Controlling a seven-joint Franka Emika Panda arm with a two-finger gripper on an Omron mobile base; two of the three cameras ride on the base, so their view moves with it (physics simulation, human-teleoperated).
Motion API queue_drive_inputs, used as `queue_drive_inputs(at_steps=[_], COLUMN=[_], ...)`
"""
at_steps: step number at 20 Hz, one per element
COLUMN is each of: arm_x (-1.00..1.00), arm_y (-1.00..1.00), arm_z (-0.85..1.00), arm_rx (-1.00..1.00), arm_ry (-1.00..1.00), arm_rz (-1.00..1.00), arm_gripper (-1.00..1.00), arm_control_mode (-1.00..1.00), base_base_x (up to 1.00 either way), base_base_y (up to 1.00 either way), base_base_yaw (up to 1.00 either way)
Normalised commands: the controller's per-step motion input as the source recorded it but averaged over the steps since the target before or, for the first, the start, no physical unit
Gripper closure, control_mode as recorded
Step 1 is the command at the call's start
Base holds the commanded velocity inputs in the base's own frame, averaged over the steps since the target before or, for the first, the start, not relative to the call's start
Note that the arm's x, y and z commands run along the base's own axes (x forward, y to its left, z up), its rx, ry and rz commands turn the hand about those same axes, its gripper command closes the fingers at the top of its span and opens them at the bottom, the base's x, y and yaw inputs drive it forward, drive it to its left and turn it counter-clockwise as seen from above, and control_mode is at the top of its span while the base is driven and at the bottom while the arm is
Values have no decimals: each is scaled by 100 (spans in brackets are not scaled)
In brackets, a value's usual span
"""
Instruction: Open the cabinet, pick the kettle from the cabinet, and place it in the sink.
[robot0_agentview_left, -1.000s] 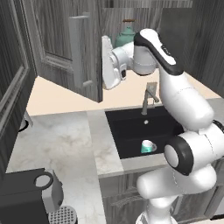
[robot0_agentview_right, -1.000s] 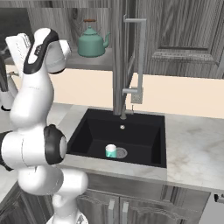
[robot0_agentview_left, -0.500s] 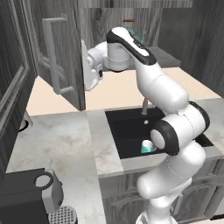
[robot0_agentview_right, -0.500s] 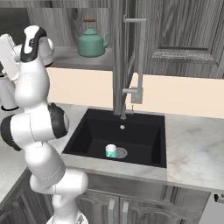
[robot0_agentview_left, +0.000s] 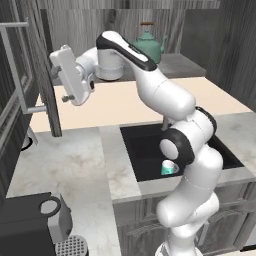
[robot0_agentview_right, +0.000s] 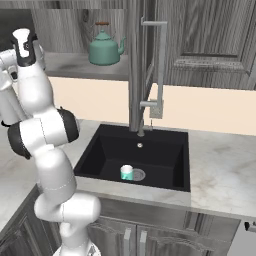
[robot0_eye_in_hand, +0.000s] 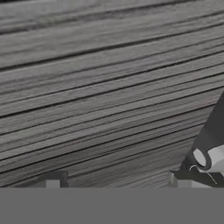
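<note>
The cabinet (robot0_agentview_left: 30, 95) door is now swung wider than before; the jaws are held spread against its wood grain, the handle (robot0_eye_in_hand: 210, 158) on the door's far side.

Cabinet open, kettle on its shelf, sink below.

I see the dark grey wood-grain cabinet (robot0_agentview_left: 75, 22) with its left door (robot0_agentview_left: 20, 75) swung wide toward me, the pale bar handle (robot0_agentview_left: 17, 70) standing out from the panel. Inside, the teal kettle (robot0_agentview_right: 105, 49) sits upright on the cabinet's grey shelf, brown-topped handle arched over the lid, spout pointing right in the right base view. Below and nearer, the black rectangular sink (robot0_agentview_right: 165, 150) is set into the marble table, its slim grey faucet (robot0_agentview_right: 155, 65) rising at the far rim.
</note>
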Motion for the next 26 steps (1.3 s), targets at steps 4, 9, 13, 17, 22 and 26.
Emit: queue_drive_inputs(at_steps=[4, 9, 13, 17, 22, 26], arm_x=[0, -4, -18, -23, -30, -37], arm_y=[37, -19, -52, -59, -60, -57], arm_z=[-10, 0, 0, 0, 0, 0], arm_rx=[-2, 0, 0, 0, 0, 0], arm_ry=[-4, -4, -7, -14, -21, -27], arm_rz=[0, 0, 0, 0, 0, 0], arm_gripper=[-100, -100, -100, -100, -100, -100], arm_control_mode=[-100, -100, -100, -100, -100, -100], base_base_x=[0, 0, 0, 0, 0, 0], base_base_y=[0, 0, 0, 0, 0, 0], base_base_yaw=[0, 0, 0, 0, 0, 0])
